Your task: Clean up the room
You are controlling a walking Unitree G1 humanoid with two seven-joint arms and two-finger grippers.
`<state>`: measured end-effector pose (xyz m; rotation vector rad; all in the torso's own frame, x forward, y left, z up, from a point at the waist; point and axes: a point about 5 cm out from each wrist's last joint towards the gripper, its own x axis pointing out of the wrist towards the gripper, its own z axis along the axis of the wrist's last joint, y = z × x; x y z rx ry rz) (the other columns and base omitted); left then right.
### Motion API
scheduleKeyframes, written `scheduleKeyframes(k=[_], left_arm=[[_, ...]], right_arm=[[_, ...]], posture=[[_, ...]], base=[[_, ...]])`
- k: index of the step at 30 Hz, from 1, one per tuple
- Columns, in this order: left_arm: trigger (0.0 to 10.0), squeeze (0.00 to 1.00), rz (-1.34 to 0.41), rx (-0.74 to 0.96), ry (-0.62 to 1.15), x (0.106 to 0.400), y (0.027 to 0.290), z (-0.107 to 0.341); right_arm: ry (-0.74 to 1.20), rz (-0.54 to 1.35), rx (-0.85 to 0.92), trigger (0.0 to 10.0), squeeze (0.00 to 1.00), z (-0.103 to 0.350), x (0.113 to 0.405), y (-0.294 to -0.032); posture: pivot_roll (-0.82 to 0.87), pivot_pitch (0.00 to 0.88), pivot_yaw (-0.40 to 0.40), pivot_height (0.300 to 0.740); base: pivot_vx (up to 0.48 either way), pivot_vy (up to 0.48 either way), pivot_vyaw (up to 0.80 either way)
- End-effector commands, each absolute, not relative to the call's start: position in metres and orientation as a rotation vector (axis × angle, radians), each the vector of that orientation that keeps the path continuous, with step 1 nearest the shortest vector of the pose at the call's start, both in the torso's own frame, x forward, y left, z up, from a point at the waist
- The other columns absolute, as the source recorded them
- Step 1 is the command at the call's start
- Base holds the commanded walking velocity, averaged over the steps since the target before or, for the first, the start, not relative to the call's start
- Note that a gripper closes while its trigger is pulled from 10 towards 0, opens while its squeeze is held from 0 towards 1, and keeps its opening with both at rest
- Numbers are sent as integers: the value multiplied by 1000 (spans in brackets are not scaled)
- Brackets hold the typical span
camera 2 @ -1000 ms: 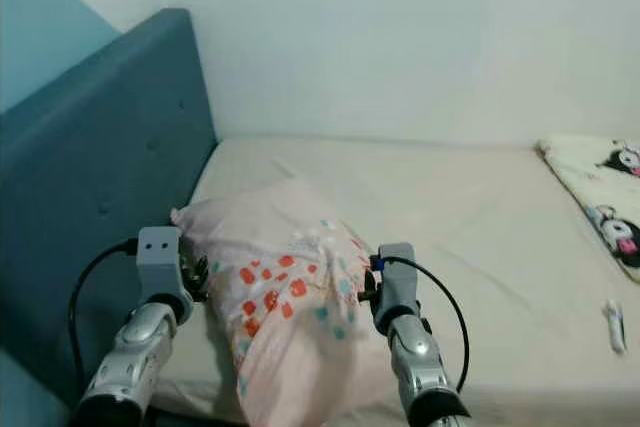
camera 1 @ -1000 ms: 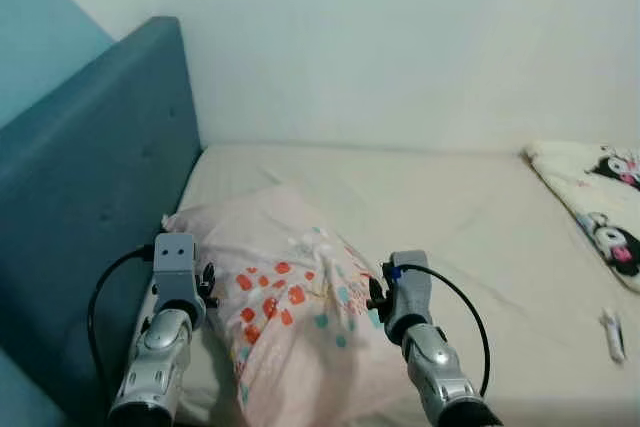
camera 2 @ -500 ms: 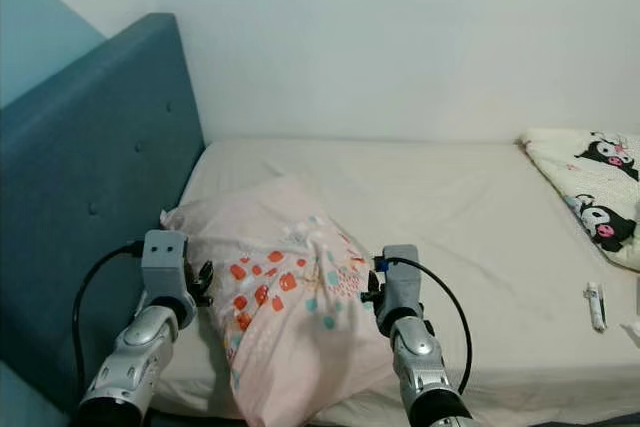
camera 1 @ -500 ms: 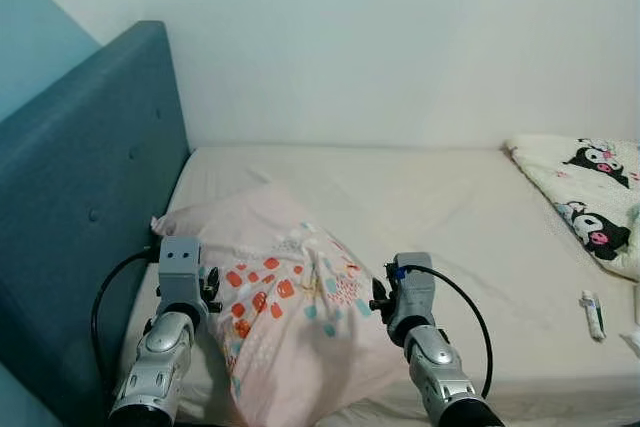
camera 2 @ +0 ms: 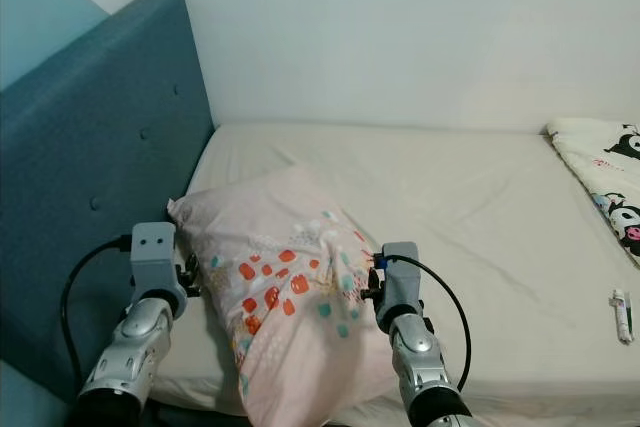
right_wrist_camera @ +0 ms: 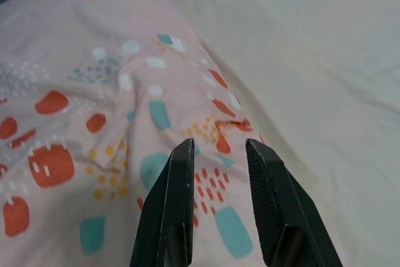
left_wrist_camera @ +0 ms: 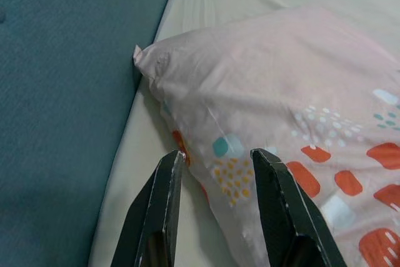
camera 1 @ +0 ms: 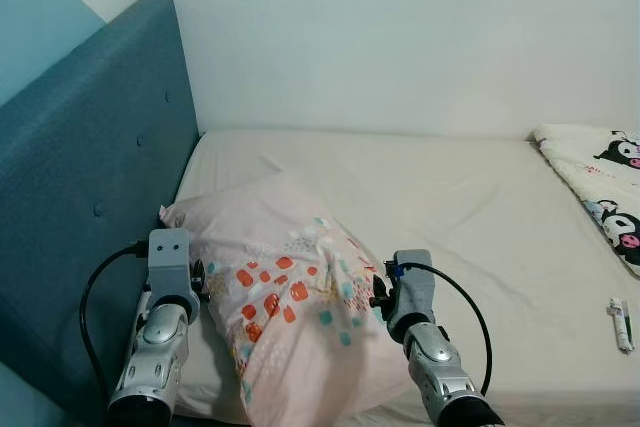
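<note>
A pink pillow (camera 1: 290, 297) with orange, teal and white spots lies on the bed (camera 1: 470, 217), in the lower left of the head views, with its upper corner close to the blue headboard (camera 1: 90, 177). Its cover is rumpled, and the lower end reaches toward the near edge of the mattress.

The left tool (left_wrist_camera: 215, 164) sits at the pillow's side nearest the headboard. In its wrist view the two black fingers (left_wrist_camera: 164, 198) are parted, with the pillow's edge lying between and just past their tips; they are not pinched together on the fabric. The right tool (right_wrist_camera: 217, 148) is at the pillow's other side, its fingers (right_wrist_camera: 270, 192) also spread apart, resting over the patterned cover near where it meets the sheet. Whether either tool presses on the cloth I cannot tell.

Both silver arms rise from the bottom of the frame, each trailing a black cable.

The cream sheet stretches out to the right of the pillow, lightly creased. At the far right edge lies a blanket (camera 1: 600, 177) printed with black-and-white cartoon figures, and a small white tube (camera 1: 620, 324) lies on the sheet below it, well apart from the pillow. A pale wall (camera 1: 400, 27) stands behind the bed.
</note>
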<state>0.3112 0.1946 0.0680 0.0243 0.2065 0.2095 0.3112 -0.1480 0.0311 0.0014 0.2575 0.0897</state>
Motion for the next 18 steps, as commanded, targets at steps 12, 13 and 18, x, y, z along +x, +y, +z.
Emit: scheduleKeyframes(k=[12, 13, 18], left_arm=[[10000, 0, 186, -15, 203, 312, 189, 68], [10000, 0, 182, -12, 202, 312, 189, 69], [10000, 0, 165, 3, 196, 313, 187, 69]], right_arm=[[207, 67, 17, 10000, 0, 42, 317, -155], [206, 68, 17, 10000, 0, 42, 317, -155], [204, 73, 18, 10000, 0, 43, 318, -154]], posture=[[64, 2, -71, 700], [64, 2, -71, 695], [62, 0, -73, 675]], base=[[0, 0, 0], [0, 0, 0], [0, 0, 0]])
